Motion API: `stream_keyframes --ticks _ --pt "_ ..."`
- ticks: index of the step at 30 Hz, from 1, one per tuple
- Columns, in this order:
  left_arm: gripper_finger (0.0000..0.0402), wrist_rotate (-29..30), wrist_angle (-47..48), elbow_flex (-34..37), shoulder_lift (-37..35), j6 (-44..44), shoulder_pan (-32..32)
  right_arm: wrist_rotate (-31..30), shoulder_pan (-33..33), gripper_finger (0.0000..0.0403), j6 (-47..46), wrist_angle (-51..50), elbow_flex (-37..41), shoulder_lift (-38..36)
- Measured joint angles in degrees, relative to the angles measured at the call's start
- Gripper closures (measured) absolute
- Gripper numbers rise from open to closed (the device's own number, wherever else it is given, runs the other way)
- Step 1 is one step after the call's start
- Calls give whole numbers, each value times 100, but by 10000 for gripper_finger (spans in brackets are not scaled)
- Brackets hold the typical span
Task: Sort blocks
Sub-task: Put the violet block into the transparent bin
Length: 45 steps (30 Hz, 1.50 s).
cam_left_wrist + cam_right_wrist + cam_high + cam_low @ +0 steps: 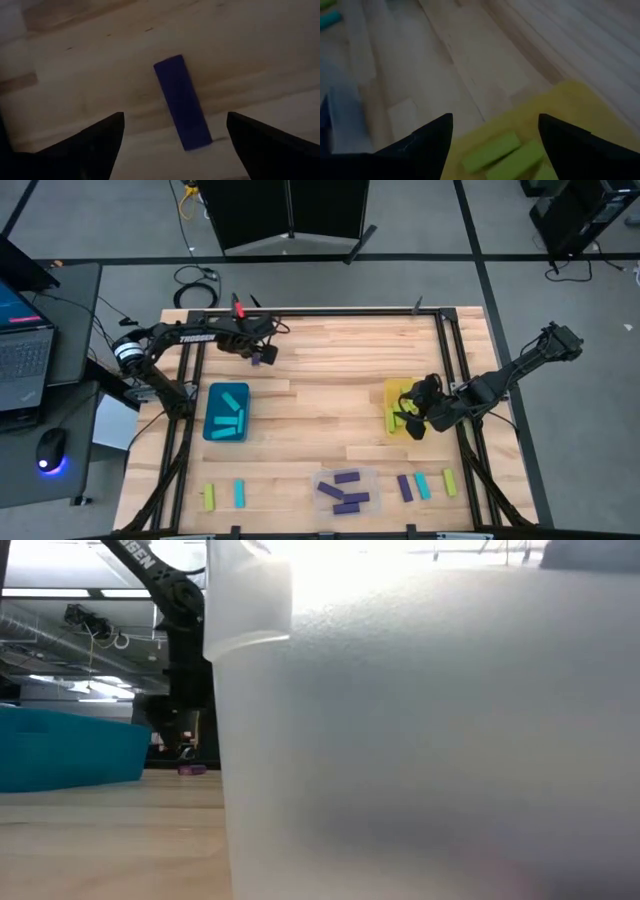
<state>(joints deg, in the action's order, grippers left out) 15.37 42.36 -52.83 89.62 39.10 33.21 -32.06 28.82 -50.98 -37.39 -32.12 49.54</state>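
Sorting is partly done. In the high view the teal bin (227,412) holds several cyan blocks (233,402), the yellow bin (401,408) holds yellow-green blocks (490,150), and the clear bin (347,490) holds about 4 purple blocks (348,478).

Remaining work, as far as the high view shows:
- 2 loose blocks at the near left edge: 1 yellow-green (209,497), 1 cyan (240,493).
- 3 loose blocks at the near right edge: purple (404,487), cyan (423,485), yellow-green (449,482).
- 1 purple block (182,102) at the far left of the table (320,380).

The left gripper (172,135) hovers over that far purple block, jaws wide, 1 finger on each side, not touching it. The block lies flat on the wood, a short dark rectangular bar with square edges, skewed to the finger line.

The right gripper (495,132) hangs over the yellow bin, jaws wide and holding nothing; 2 yellow-green blocks lie side by side below it.

Judgement: roughly two thirds complete; 6 blocks remain.
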Motion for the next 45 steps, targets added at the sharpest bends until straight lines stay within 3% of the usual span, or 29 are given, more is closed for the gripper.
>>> stream_keyframes --ticks 10,15,27,38,42,45 --pt "77 -703 -1180 628 166 10 343 -52 0 107 169 361 0 2" --pt "112 -630 -1226 646 273 -66 352 -153 -2 108 198 518 -2 2" --pt "299 -662 -1320 646 323 -524 354 -157 -4 111 208 745 -2 2" --pt "300 -407 -1421 307 81 -1330 -183 -157 -5 117 210 824 -2 2" --pt "300 -524 -1852 64 -311 -1716 -779 -280 -7 117 304 894 -2 2" --pt "300 -954 -2443 -120 -538 -2029 -1470 -569 -7 119 572 1069 -2 2"
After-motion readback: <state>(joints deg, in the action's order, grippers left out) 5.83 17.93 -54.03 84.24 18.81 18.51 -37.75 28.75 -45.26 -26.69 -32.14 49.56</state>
